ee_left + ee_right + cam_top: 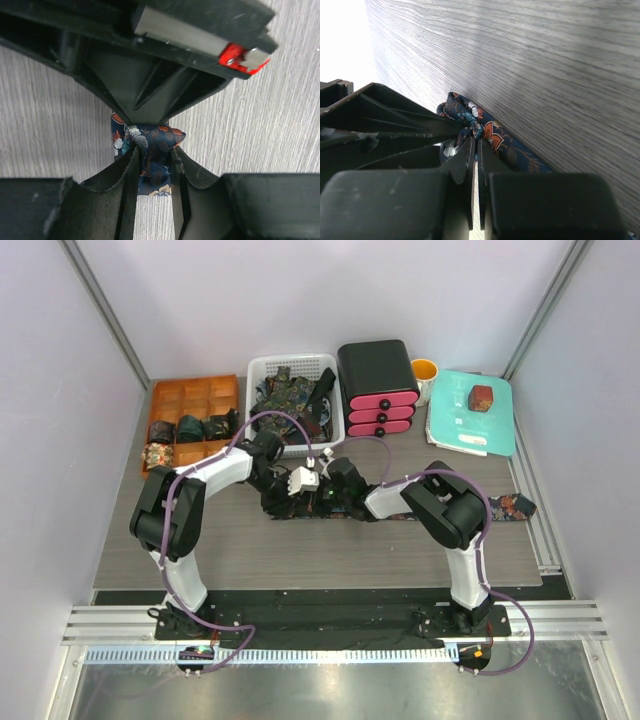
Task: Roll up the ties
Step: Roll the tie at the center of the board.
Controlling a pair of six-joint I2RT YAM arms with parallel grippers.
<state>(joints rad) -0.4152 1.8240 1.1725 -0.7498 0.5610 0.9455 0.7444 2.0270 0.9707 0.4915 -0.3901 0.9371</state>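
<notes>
My left gripper clamped on the tie, my right gripper pinched tight on the same bunched end, tie lying on the grey table, tail stretching to my right

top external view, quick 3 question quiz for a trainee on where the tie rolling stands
1. True or false: the tie being worked is fully rolled up.
2. Where do the finished rolls sit? A white basket, B orange tray, C teal folder.
3. Fill in: the left gripper and right gripper both pinch the ____.
Key: 1 false, its tail lies flat out to the right. 2 B, the orange tray. 3 tie.
</notes>
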